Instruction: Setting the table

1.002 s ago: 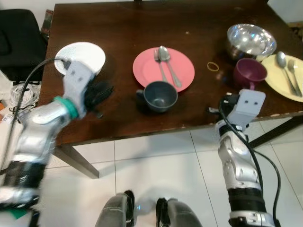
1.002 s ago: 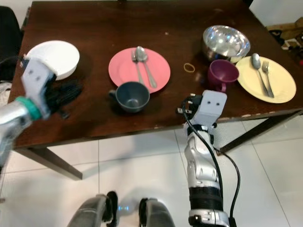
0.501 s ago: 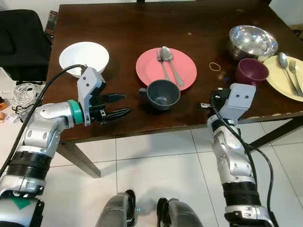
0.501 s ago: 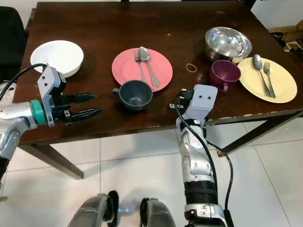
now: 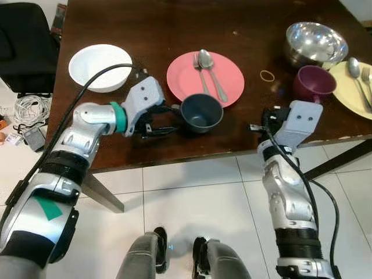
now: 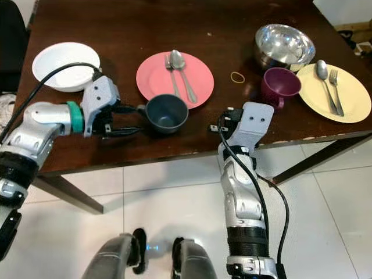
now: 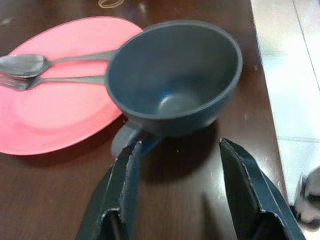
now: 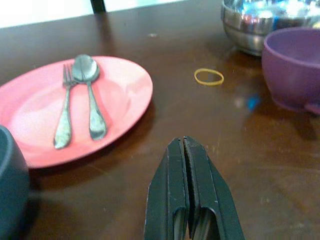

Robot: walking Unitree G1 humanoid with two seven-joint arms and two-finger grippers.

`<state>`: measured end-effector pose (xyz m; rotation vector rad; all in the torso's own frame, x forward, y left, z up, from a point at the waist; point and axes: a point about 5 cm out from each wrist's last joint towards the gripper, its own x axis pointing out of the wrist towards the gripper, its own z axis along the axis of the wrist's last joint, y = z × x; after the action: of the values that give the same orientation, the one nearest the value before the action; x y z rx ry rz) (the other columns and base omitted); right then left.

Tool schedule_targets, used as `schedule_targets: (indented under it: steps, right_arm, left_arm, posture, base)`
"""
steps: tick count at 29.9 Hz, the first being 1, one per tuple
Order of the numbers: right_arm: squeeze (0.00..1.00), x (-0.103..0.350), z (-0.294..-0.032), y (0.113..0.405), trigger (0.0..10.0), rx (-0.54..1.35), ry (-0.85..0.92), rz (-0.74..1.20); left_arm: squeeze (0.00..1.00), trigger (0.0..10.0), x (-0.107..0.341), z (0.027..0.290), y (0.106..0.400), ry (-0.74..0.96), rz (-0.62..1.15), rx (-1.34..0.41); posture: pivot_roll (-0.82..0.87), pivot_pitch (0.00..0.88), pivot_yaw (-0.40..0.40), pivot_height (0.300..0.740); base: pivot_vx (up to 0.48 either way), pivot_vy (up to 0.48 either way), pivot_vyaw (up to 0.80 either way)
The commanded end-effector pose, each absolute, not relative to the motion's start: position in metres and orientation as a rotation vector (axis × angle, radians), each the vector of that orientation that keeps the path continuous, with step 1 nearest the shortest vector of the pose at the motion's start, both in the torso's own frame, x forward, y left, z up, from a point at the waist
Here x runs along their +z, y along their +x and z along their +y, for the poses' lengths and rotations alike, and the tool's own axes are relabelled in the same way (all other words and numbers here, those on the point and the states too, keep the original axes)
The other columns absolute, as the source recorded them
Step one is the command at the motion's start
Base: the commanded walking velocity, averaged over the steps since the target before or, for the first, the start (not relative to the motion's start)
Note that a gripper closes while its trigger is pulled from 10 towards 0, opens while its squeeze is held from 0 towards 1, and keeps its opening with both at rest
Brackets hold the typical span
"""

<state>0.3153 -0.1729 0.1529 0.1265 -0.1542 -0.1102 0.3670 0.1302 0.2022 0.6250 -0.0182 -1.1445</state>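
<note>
The left gripper (image 5: pixel 165 120) is reaching in low over the dark wooden table (image 5: pixel 244 14), its two black fingers (image 7: pixel 125 185) spread wide and pointing at the dark blue cup (image 5: pixel 201 113). One finger is lying just beside the cup's handle (image 7: pixel 125 140), though from here I cannot tell whether it is actually touching; nothing is being gripped. The cup is standing upright near the table's front edge, its far rim just overlapping the near edge of the pink plate (image 5: pixel 232 72). That plate is carrying a fork (image 5: pixel 197 72) and a spoon (image 5: pixel 210 72) side by side. Out past the plate on the robot's left is sitting a white bowl (image 5: pixel 99 67). On the plate's other side a small rubber band (image 5: pixel 267 75) is lying, then a purple cup (image 5: pixel 314 83), a steel bowl (image 5: pixel 315 42) and a yellow plate (image 5: pixel 343 90). The right gripper (image 8: pixel 188 200) is hovering by the front edge, right of the blue cup, fingers pressed together and holding nothing.
</note>
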Motion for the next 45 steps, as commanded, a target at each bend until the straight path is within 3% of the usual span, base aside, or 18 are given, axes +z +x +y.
schedule_targets:
  steps: [1, 15, 22, 23, 28, 40, 41, 45]
  right_arm:
    - [0.00, 0.149, -0.175, 0.312, 10.0, -0.123, 0.130, -0.136]
    - [0.00, 0.152, -0.173, 0.310, 10.0, -0.115, 0.133, -0.126]
    - [0.00, 0.153, -0.178, 0.307, 10.0, -0.136, 0.133, -0.131]
    - [0.00, 0.151, -0.178, 0.307, 10.0, -0.137, 0.135, -0.127]
    - [0.00, 0.151, -0.174, 0.311, 10.0, -0.126, 0.142, -0.121]
    - [0.00, 0.165, -0.176, 0.311, 10.0, -0.135, 0.144, -0.170]
    - [0.00, 0.167, -0.178, 0.309, 10.0, -0.144, 0.145, -0.182]
    - [0.00, 0.169, -0.178, 0.306, 10.0, -0.152, 0.145, -0.190]
  left_arm:
    - [0.00, 10.0, 0.196, 0.129, 0.366, 0.662, 0.000, -1.164]
    - [0.00, 10.0, 0.203, 0.120, 0.380, 0.720, -0.058, -1.098]
    - [0.00, 10.0, 0.213, 0.152, 0.374, 0.777, -0.062, -1.131]
    - [1.00, 10.0, 0.212, 0.163, 0.370, 0.771, -0.047, -1.136]
    - [1.00, 10.0, 0.212, 0.178, 0.367, 0.773, -0.042, -1.111]
    - [1.00, 10.0, 0.232, 0.129, 0.387, 0.803, -0.151, -1.054]
    - [0.00, 10.0, 0.234, 0.118, 0.388, 0.813, -0.145, -1.081]
    - [0.00, 10.0, 0.232, 0.107, 0.388, 0.823, -0.125, -1.132]
  posture:
    - [0.06, 0.217, 0.049, 0.740]
    - [0.04, 0.231, 0.044, 0.740]
    - [0.06, 0.230, 0.053, 0.740]
    - [0.07, 0.231, 0.053, 0.740]
    - [0.09, 0.226, 0.046, 0.740]
    - [0.05, 0.209, 0.066, 0.740]
    - [0.03, 0.207, 0.081, 0.740]
    - [0.01, 0.209, 0.089, 0.740]
  base:
    - [0.000, 0.000, 0.00]
    - [0.000, 0.000, 0.00]
    - [0.000, 0.000, 0.00]
    - [0.000, 0.000, 0.00]
    - [0.000, 0.000, 0.00]
    - [0.000, 0.000, 0.00]
    - [0.000, 0.000, 0.00]
    - [0.000, 0.000, 0.00]
